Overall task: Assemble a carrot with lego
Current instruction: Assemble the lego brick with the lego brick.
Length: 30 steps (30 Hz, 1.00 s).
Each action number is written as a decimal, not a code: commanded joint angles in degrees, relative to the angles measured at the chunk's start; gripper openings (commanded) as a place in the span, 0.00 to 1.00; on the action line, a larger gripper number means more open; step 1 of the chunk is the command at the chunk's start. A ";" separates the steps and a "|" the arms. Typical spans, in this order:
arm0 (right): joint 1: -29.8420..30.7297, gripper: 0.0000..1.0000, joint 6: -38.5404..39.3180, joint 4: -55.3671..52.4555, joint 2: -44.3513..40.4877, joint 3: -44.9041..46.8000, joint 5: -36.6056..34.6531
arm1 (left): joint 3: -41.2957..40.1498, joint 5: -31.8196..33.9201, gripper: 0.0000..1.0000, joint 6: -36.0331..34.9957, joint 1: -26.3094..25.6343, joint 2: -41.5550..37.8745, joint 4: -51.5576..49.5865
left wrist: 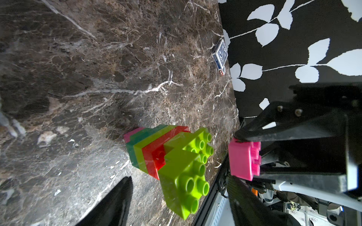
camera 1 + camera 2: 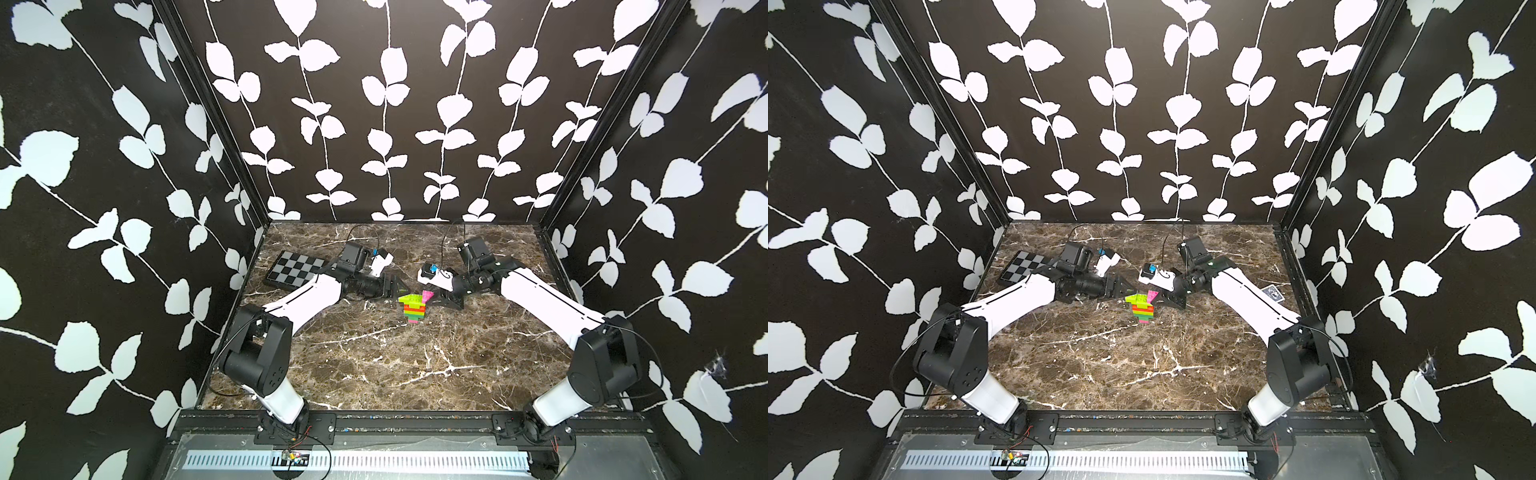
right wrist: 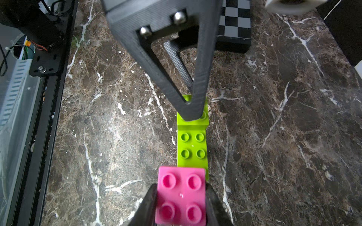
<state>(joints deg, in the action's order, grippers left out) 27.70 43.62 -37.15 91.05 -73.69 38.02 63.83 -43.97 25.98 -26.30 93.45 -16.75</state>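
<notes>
dark marble table [image 2: 374, 365], leaf-print walls. left claw [image 2: 402, 289] open, jaws prob. either side of the lime top of the carrot [image 2: 412, 309], mid-table. just right of it, right claw [image 2: 432, 298] clamped on a pink brick [image 3: 181, 195] beside that lime end.

The carrot [image 2: 411, 309] sits mid-table toward the far side – a tapering stack, with wide lime bricks at the far end, then red-orange, lime, green and pink bands. Just right of its lime end, a four-stud pink brick [image 3: 181, 197] is pinched in the right gripper [image 3: 181, 211].
</notes>
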 commanded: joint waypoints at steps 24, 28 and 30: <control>-0.19 0.11 2.97 -6.20 5.67 -7.69 -0.97 | 2.53 -2.99 0.71 -1.76 1.12 2.39 -2.75; -0.17 0.11 2.97 -6.26 5.98 -7.93 -0.80 | 2.61 -3.08 0.71 -1.66 1.15 2.48 -2.62; -0.17 0.11 2.97 -6.23 6.06 -7.93 -0.71 | 2.70 -3.01 0.71 -1.70 1.16 2.66 -2.64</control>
<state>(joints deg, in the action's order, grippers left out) 27.70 45.91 -42.30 96.42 -78.87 36.86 64.90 -46.11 25.26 -25.34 95.98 -18.55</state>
